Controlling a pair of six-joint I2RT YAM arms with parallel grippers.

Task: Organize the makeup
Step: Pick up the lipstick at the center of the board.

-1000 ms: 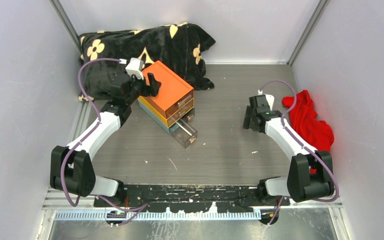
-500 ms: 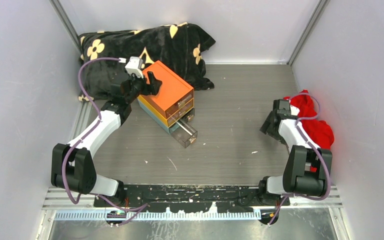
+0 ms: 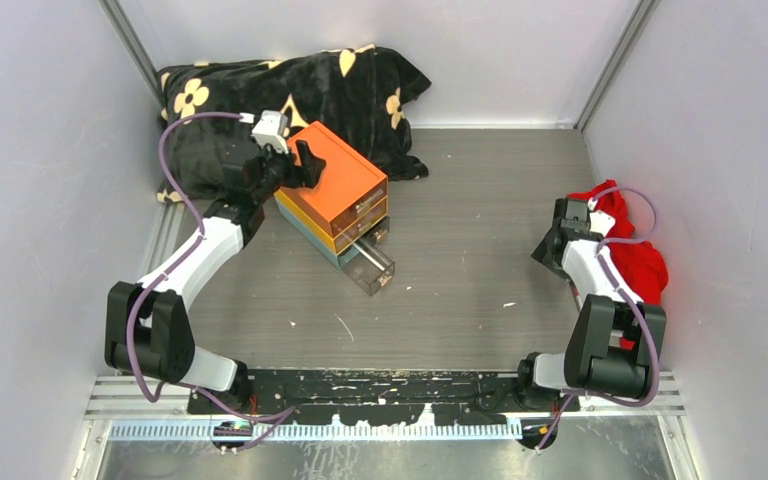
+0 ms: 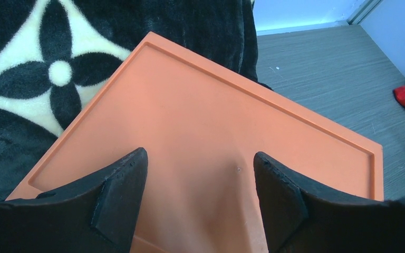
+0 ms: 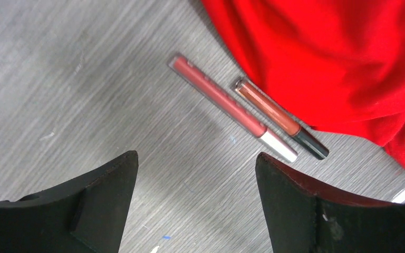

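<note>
Two slim makeup pencils lie side by side on the grey table in the right wrist view: a red one with a silver cap and a brown one with a black cap. They lie at the edge of the red cloth. My right gripper is open and empty just short of them; in the top view it is beside the cloth. My left gripper is open and empty over the top of the orange box. Brushes and the pink palette are out of view.
The orange box with clear drawers stands left of centre, its bottom drawer pulled out. A black floral blanket lies behind it at the back wall. The red cloth lies by the right wall.
My right arm has swung right and folded back, bringing its gripper from a little further left to the edge of the red cloth. The left arm has hardly moved.
</note>
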